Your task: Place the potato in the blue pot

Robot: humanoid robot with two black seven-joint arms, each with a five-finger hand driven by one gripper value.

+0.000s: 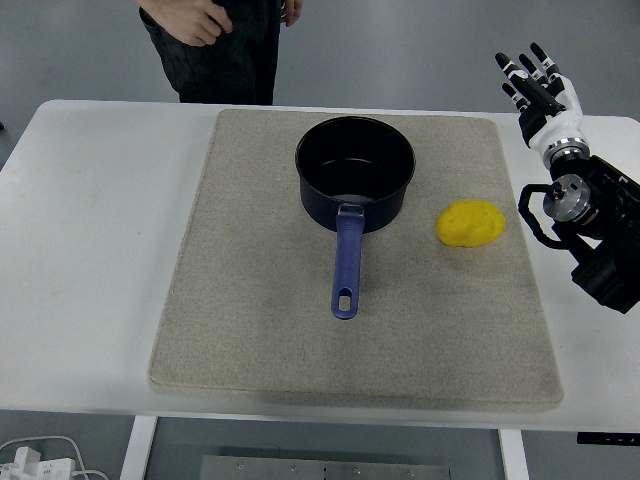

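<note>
Potato (pixel 471 223): centre right, on the beige mat (pixel 250 330), untouched.
Blue pot (pixel 355 170): just left of it, apart, empty, handle toward frame bottom.
Right hand (pixel 537 82): upper right, raised, fingers spread, holding nothing.
Risk: rounded potato likely rolls from a glancing grip; the hand could bump the pot.

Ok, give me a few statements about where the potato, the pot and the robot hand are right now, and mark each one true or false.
1. The potato lies inside the blue pot. False: it lies on the mat, right of the pot.
2. The pot's handle points toward the table's near edge. True.
3. The right robot hand grips the potato. False: it is raised, fingers spread, holding nothing.
4. A person stands beyond the table's far edge. True.
</note>
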